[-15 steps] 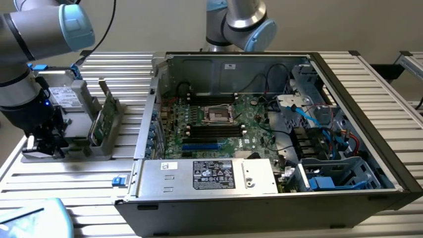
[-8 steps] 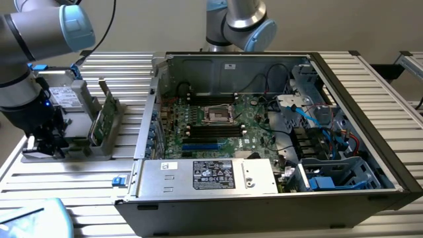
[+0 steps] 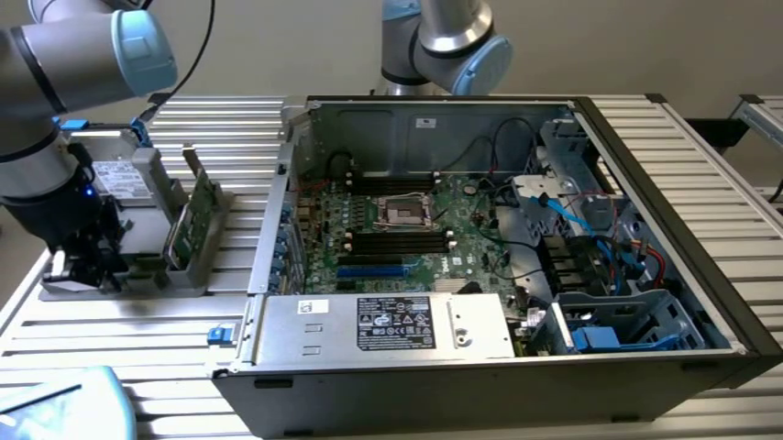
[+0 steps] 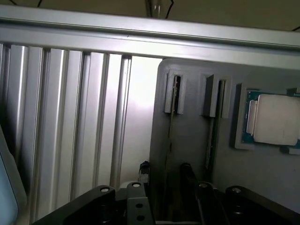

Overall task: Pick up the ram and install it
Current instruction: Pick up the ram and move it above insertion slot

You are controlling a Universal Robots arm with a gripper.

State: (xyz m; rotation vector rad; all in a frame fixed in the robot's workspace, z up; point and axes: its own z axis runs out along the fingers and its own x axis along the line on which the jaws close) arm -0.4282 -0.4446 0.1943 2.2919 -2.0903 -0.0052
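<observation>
At the exterior frame's lower left, above the grey holder (image 3: 183, 280) on the bench (image 3: 123, 339), the fingers (image 4: 186, 177) stand part open and empty, straddling the ram (image 4: 171, 126), which sits on edge, its long axis running away between them.

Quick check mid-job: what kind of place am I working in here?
Probably a robotics lab bench for computer assembly: an open computer case with its motherboard exposed, a grey parts holder beside it, all on a slatted aluminium table.

open computer case (image 3: 404, 408) on slatted table (image 3: 123, 341), motherboard (image 3: 423, 234) inside, power supply (image 3: 385, 325), grey tray (image 4: 187, 136) holding processor chip (image 4: 277, 119)
</observation>
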